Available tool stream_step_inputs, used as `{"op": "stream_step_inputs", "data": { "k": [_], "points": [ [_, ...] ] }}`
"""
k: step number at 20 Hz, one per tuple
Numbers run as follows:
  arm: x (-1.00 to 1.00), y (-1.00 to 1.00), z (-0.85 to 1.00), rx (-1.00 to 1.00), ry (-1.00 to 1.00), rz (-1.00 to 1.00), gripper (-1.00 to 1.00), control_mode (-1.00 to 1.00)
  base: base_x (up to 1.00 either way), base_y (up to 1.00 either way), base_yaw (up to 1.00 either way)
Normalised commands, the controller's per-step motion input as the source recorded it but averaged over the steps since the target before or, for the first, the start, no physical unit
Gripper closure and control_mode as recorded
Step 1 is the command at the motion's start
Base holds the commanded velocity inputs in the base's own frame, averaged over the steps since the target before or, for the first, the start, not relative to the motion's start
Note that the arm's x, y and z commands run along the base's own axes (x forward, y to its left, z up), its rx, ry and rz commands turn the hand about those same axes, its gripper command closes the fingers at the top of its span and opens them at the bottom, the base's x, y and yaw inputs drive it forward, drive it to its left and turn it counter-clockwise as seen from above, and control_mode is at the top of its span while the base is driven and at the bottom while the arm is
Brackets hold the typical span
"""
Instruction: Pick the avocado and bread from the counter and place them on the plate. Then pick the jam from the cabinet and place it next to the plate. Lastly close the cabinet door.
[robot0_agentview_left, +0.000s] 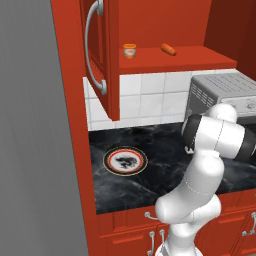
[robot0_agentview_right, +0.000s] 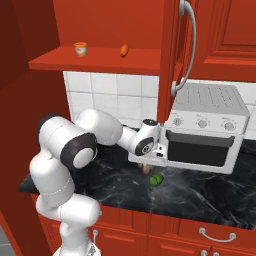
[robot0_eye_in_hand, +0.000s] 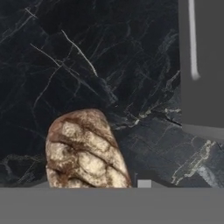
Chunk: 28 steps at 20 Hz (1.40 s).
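The bread (robot0_eye_in_hand: 85, 148), a brown crusty chunk, lies on the black marble counter (robot0_eye_in_hand: 87, 57) right under my hand. My gripper (robot0_agentview_right: 147, 165) reaches down in front of the toaster oven, with its jaws open over the bread (robot0_agentview_right: 145, 169). The small dark-green avocado (robot0_agentview_right: 156, 180) rests on the counter just right of the gripper. At the counter's left stands the red-rimmed plate (robot0_agentview_left: 125, 160) with nothing on it. On the cabinet shelf (robot0_agentview_left: 175, 59), the orange jam jar (robot0_agentview_left: 129, 50) stands. The cabinet door (robot0_agentview_left: 102, 55) hangs open.
A silver toaster oven (robot0_agentview_right: 205, 130) stands on the counter just behind and right of my hand. An elongated orange item (robot0_agentview_left: 168, 49) lies on the shelf right of the jam. The open door (robot0_agentview_right: 172, 60) juts out above the gripper. Red drawers (robot0_agentview_right: 200, 232) run below.
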Motion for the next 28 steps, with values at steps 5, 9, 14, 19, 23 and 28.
{"op": "stream_step_inputs", "data": {
  "k": [5,9,14,19,23,28],
  "points": [
    [-0.07,0.12,0.07,0.00,0.00,0.01,1.00,-1.00,0.00,0.00,0.00],
    [-0.30,0.22,0.30,0.00,-0.06,0.04,1.00,-1.00,0.00,0.00,0.00],
    [-0.39,0.30,0.43,0.00,-0.11,0.06,1.00,-1.00,0.00,0.00,0.00],
    [-0.42,0.45,0.45,-0.01,-0.09,0.06,1.00,-1.00,0.00,0.00,0.00],
    [-0.37,0.54,0.45,-0.04,-0.07,0.05,1.00,-1.00,0.00,0.00,0.00],
    [-0.32,0.62,0.47,-0.05,-0.08,0.06,1.00,-1.00,0.00,0.00,0.00]
  ]
}}
